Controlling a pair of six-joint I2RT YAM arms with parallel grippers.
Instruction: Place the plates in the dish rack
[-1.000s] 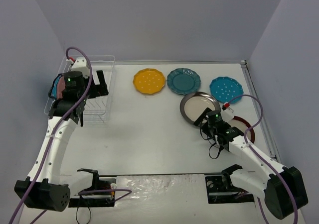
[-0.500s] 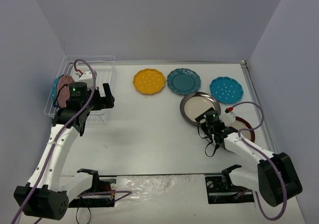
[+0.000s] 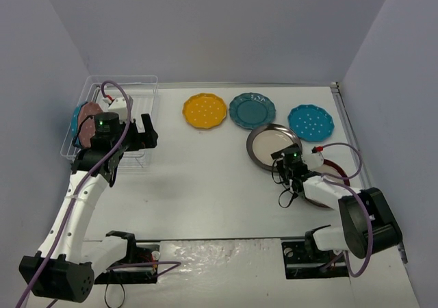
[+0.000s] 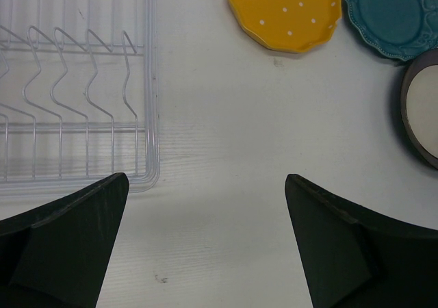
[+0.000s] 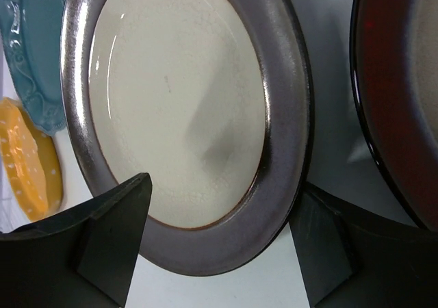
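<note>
The dish rack (image 3: 149, 87) sits at the far left of the tabletop (image 3: 205, 191). A bright blue plate (image 3: 74, 121) and a pink plate (image 3: 85, 131) stand on edge at its left end. The rest of its wire tines are bare in the left wrist view.

The left gripper (image 4: 205, 179) hovers over the tabletop just beside the rack's right wall, its jaws spread wide and holding nothing.

Along the far side, three scalloped plates lie flat in a row and apart from one another: a yellow dotted plate (image 3: 204, 111), a dark teal plate (image 3: 252, 111) and a blue dotted plate (image 3: 311, 122). Just nearer than the teal one lies a grey-rimmed plate (image 5: 178, 96) with a cream centre. To its right is a dark red-rimmed plate (image 5: 383, 103), largely under the right arm in the top view.

The right gripper (image 5: 220, 190) is low at the near edge of the grey-rimmed plate. Its jaws stand apart with the plate's near rim between them. I cannot tell whether either one touches the rim, and the plate rests flat on the tabletop.
</note>
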